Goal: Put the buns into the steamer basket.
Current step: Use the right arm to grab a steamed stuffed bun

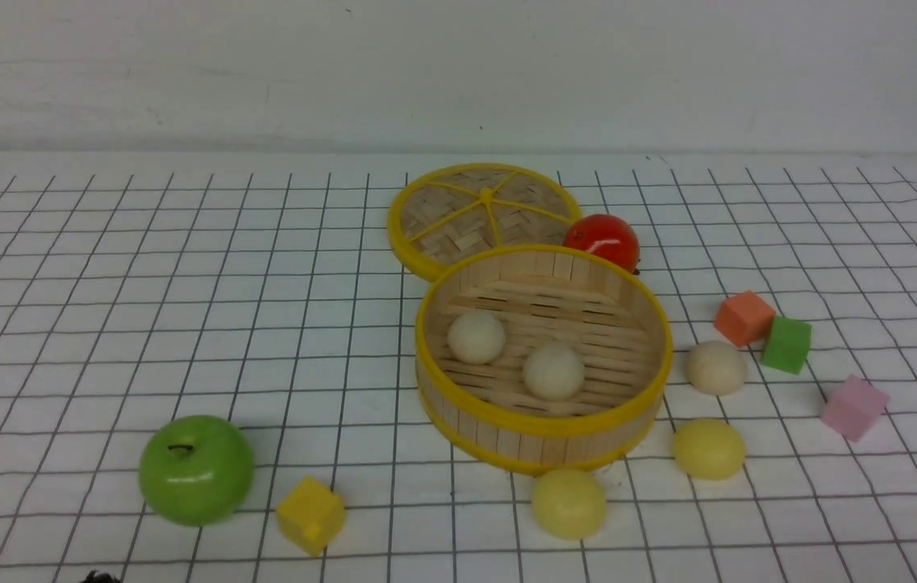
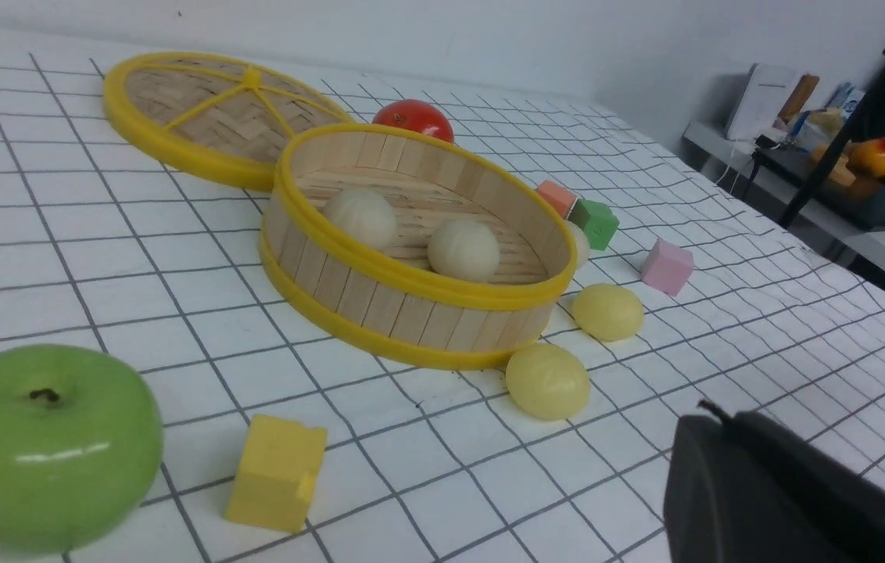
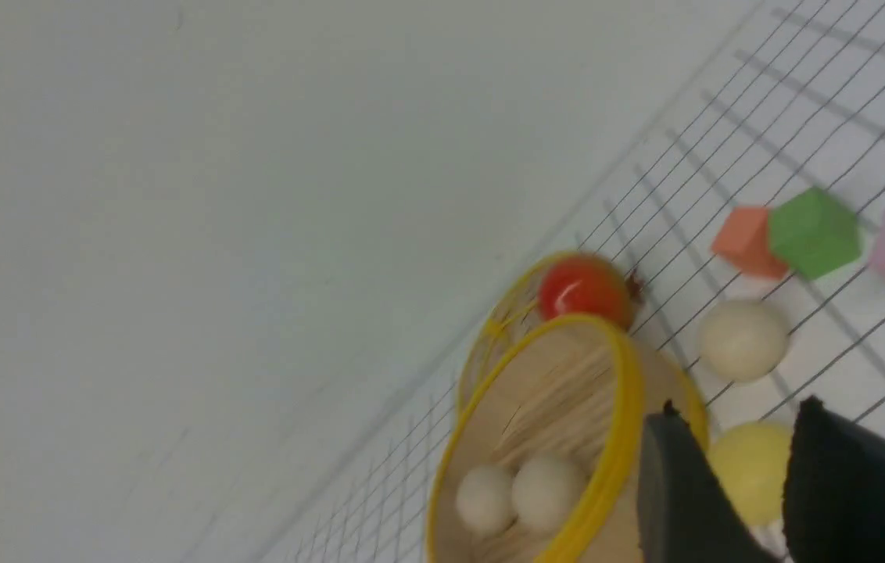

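The steamer basket [image 1: 543,441] stands mid-table and holds two cream-white buns [image 1: 475,337] [image 1: 553,371]. A third cream-white bun [image 1: 716,367] lies to its right. Two pale yellow buns lie at its front right [image 1: 708,448] and at its front [image 1: 569,503]. Neither gripper shows clearly in the front view. In the left wrist view my left gripper [image 2: 712,414] is shut and empty, well above the table, apart from the nearest yellow bun [image 2: 547,381]. In the right wrist view my right gripper [image 3: 739,407] is open and empty; a yellow bun [image 3: 751,469] shows beyond, between its fingers.
The flat woven lid [image 1: 484,212] lies behind the basket with a glossy red fruit [image 1: 602,240] beside it. A green apple [image 1: 196,468] and a yellow cube [image 1: 310,515] sit front left. Orange [image 1: 743,317], green [image 1: 786,344] and pink [image 1: 854,406] cubes sit to the right.
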